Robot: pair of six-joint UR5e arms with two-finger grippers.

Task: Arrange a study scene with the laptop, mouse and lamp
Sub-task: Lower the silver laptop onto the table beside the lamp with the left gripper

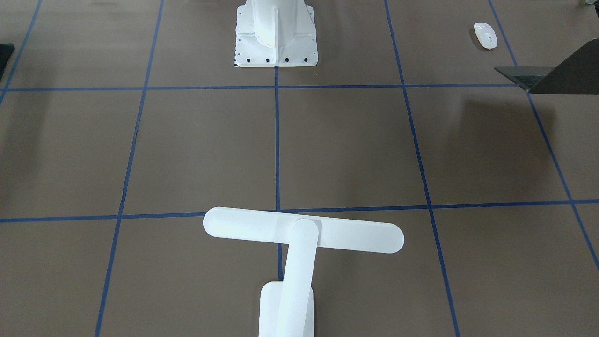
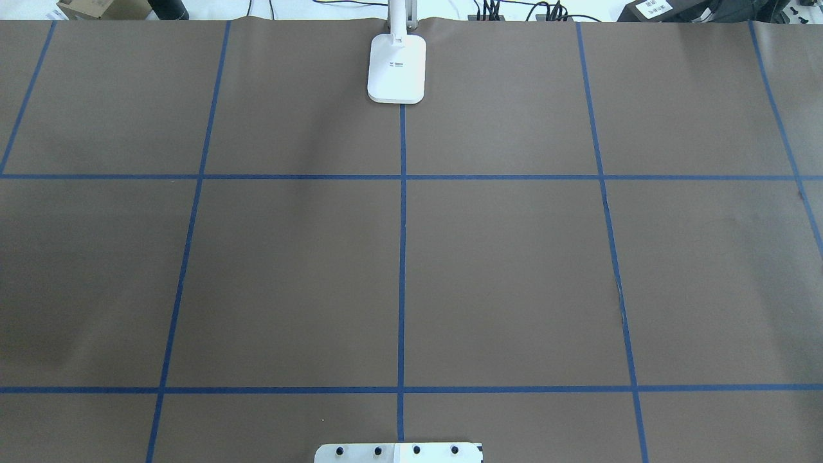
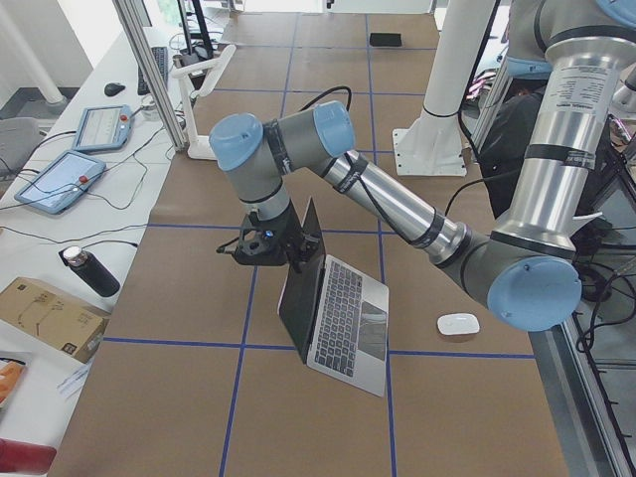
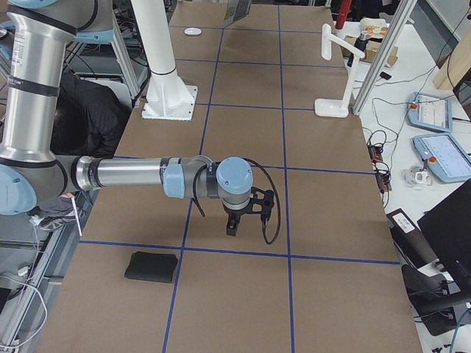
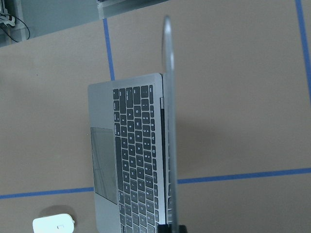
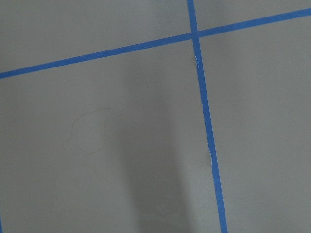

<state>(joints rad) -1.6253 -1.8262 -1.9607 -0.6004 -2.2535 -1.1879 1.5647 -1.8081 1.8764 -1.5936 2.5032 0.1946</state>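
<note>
We see the laptop point(image 3: 343, 316) open in the air above the brown table point(image 2: 514, 270), towards the robot's left end. Its base hangs below and its lid is raised roughly upright, with the keys on the robot's side. The left gripper point(image 3: 295, 255) is at the lid's top edge. In the left wrist view that thin edge runs straight into the dark fingertips point(image 5: 180, 229) at the bottom of the frame, which sit close around it, so we read them as pinching the lid.

The mouse point(image 3: 458, 324) lies flat near the laptop's front edge, towards the robot and apart from it. The lamp point(image 1: 304, 231) stands upright well away, midway along the table's far edge from the robot, with its base on the centre blue tape line point(image 2: 402, 257).

The right gripper point(image 4: 232, 229) hangs pointing down over bare table on the robot's right. It shows only in the side view, and its fingers are spread. A black mat point(image 4: 151, 266) lies flat near it.
</note>
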